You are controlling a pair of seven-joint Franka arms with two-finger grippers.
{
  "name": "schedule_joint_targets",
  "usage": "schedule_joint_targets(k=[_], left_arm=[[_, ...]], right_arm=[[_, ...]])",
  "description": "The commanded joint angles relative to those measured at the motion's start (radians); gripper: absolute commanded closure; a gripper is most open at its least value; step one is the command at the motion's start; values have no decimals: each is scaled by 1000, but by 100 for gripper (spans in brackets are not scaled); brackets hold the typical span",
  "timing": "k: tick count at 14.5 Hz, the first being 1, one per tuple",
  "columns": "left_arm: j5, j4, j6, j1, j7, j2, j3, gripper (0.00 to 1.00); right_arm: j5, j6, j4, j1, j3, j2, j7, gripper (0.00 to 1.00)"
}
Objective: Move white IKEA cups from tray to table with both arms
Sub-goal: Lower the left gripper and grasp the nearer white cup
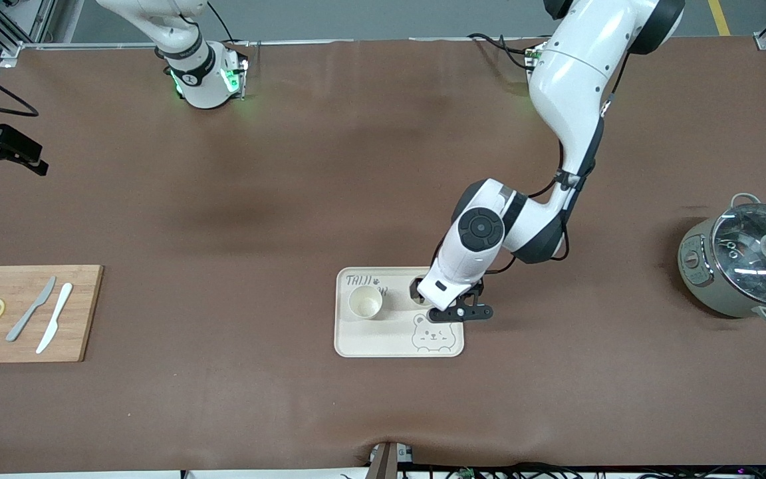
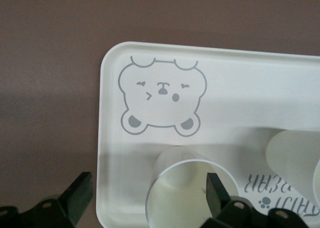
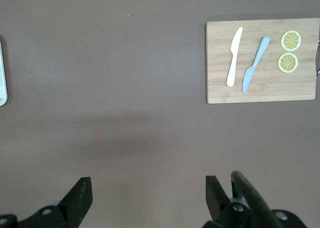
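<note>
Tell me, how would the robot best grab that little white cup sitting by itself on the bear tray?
Probably by the rim, from straight above. The cup stands upright and open-topped on the tray, so one finger could go inside and one outside its thin wall. Its tapered, handleless sides offer nothing else to catch. The open left gripper hangs over the second cup in this way.

Cream tray (image 1: 383, 346) – grey bear drawing (image 1: 433, 334)

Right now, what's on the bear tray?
One white cup stands upright on the bear tray, toward the right arm's end. A second cup stands between the open fingers of the left pincer; in the front view the arm hides most of it. The right pincer waits open over bare table.
</note>
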Motion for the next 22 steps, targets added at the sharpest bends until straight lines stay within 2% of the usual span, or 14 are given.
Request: schedule_joint_targets(k=[1,6,10,13,22], left_arm=[[25,-89,40,-13,-46,-57,10,0],[25,-227,134,-11,-48,-128,10,0],[25,-247,139,-13,-49,-129,9,0],[25,-268,191,-14,-51,-128,9,0],[25,-258,258,-14,-37,-73,9,0]], right_arm=[[13,-7,34,-20,15,21,-9,0],[13,-7,49,-19,15,35,-5,0],[13,-5,49,-17,15,35,0,0],[-3,-2,49,-13,19,35,0,0],[16,39,49,-4,21,58,-8,0]])
